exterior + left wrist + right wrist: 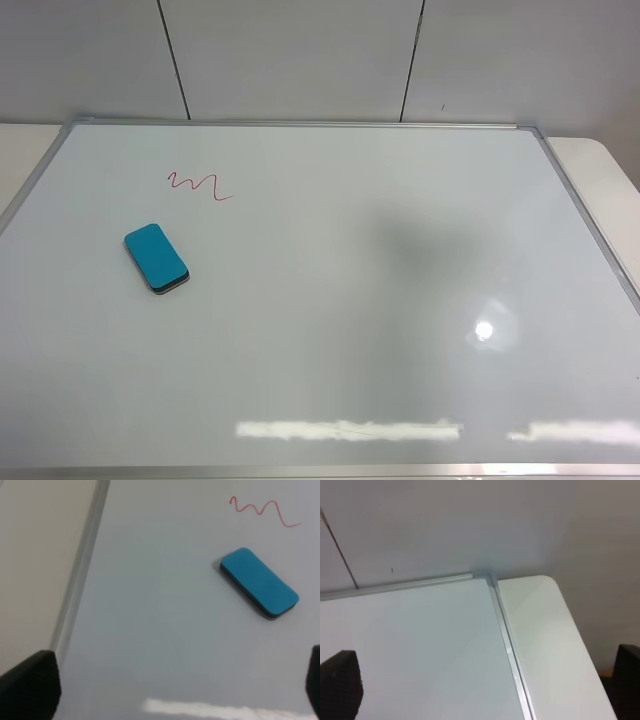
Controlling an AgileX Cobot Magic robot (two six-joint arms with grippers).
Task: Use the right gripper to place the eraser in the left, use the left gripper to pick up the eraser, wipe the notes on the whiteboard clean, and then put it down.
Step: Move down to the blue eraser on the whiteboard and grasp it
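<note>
The teal eraser lies flat on the left part of the whiteboard, just below the red notes. In the left wrist view the eraser and the notes lie ahead of my left gripper, which is open, empty and apart from the eraser. My right gripper is open and empty, short of the board's far right corner. Neither gripper shows in the high view.
The board's silver frame runs along a white tiled wall at the back. A white table edge shows to the right of the board, and its rounded corner shows in the right wrist view. The frame's left side borders a beige surface.
</note>
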